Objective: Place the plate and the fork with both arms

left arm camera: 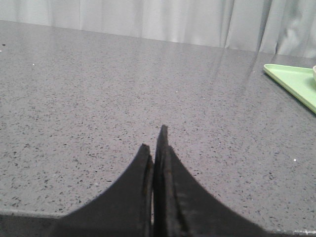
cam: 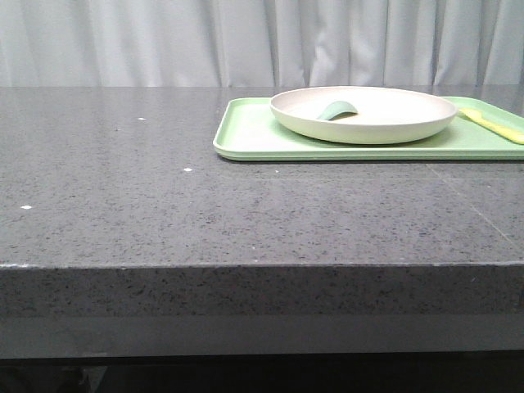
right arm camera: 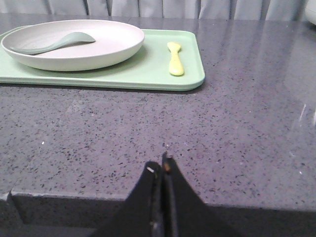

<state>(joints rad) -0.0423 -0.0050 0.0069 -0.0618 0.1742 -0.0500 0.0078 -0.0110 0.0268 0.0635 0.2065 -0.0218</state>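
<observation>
- While both arms hang back at the near edge of the table (cam: 164,213), the count on it is one tray (cam: 254,139), one plate (cam: 364,115), one spoon (cam: 336,108) and one fork (cam: 495,124).
- Left gripper (left arm camera: 154,140): its two dark fingers are pressed together with nothing between them, low over bare stone near the near edge. It shows only in its own wrist view.
- Left half of the table: open speckled grey surface from the near edge back to the curtain (cam: 123,41), with only a few tiny white flecks on it.
- Tray: flat, light green, right of centre toward the far side; its right end runs past the front view's border. Open stone lies between its near rim and the table's near edge.
- Plate: upright on the tray, covering much of its middle and left part, well apart from both grippers.
- Spoon: grey-green, lying inside the plate, its bowl toward the right side of the plate.
- Fork: pale yellow, flat on the tray just right of the plate and not touching it, near the tray's right rim.
- Right gripper (right arm camera: 162,165): fingers shut against each other, empty, above the near edge, facing the tray across clear stone.
- Right of the tray: more bare table, and a pale rounded thing at the far corner, too cropped to identify.
</observation>
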